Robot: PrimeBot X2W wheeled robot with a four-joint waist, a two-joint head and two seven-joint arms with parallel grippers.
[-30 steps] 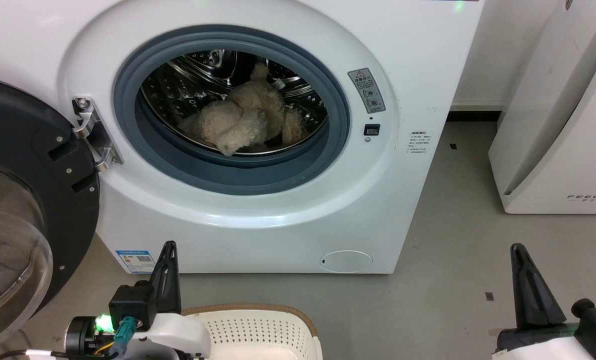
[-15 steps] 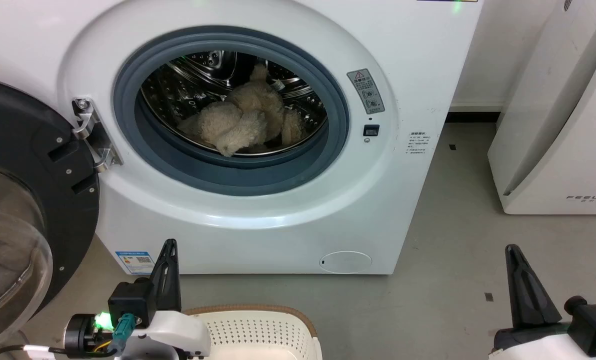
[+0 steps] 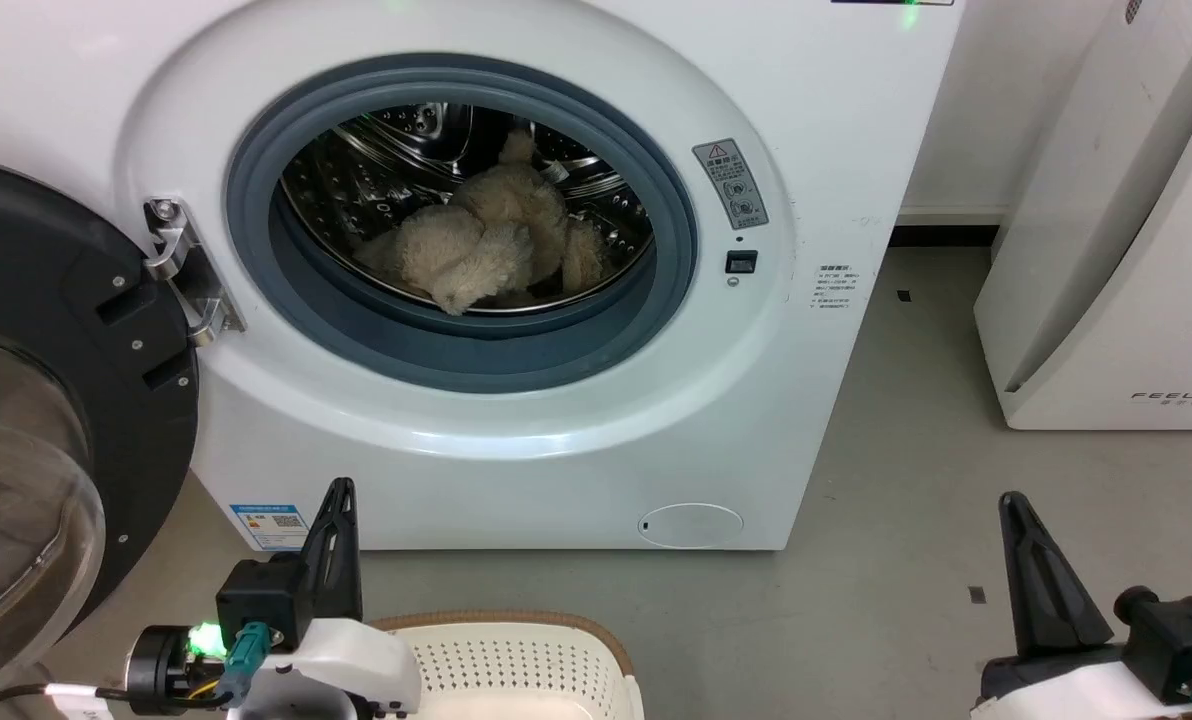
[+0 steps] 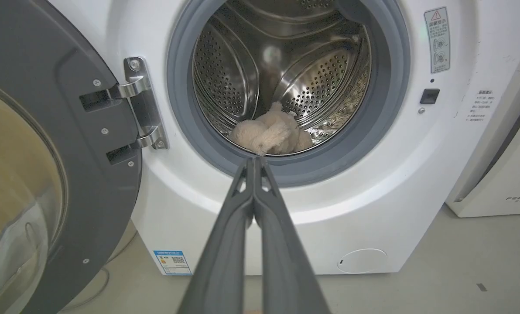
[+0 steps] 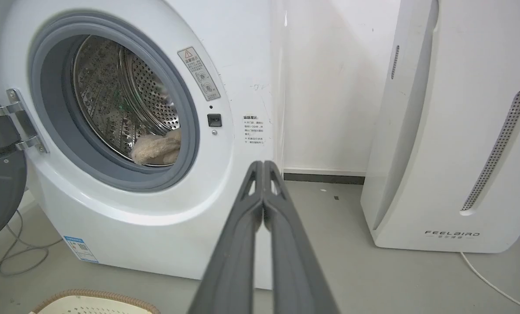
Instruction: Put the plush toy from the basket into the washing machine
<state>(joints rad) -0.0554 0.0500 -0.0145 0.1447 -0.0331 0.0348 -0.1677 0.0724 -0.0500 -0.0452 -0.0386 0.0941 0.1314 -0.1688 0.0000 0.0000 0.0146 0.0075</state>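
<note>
The fluffy beige plush toy (image 3: 491, 240) lies inside the steel drum of the white washing machine (image 3: 516, 440), behind the grey door ring; it also shows as the plush toy (image 4: 268, 135) and the plush toy (image 5: 157, 150) in the wrist views. The dark round door (image 3: 46, 400) stands swung open at the left. The cream basket (image 3: 516, 660) with a brown rim sits on the floor at the bottom edge, with nothing showing in the part in view. My left gripper (image 3: 339, 490) is shut and holds nothing, low at the left beside the basket. My right gripper (image 3: 1011, 503) is shut and holds nothing, low at the right over the floor.
A white FEELAIR appliance (image 3: 1116, 250) stands on the grey floor to the right of the washer. A white cable (image 5: 491, 283) trails from it. More cables (image 5: 7, 261) lie on the floor under the open door.
My right gripper has drifted slightly left and down in the head view. The left gripper, the toy and the washer have stayed put.
</note>
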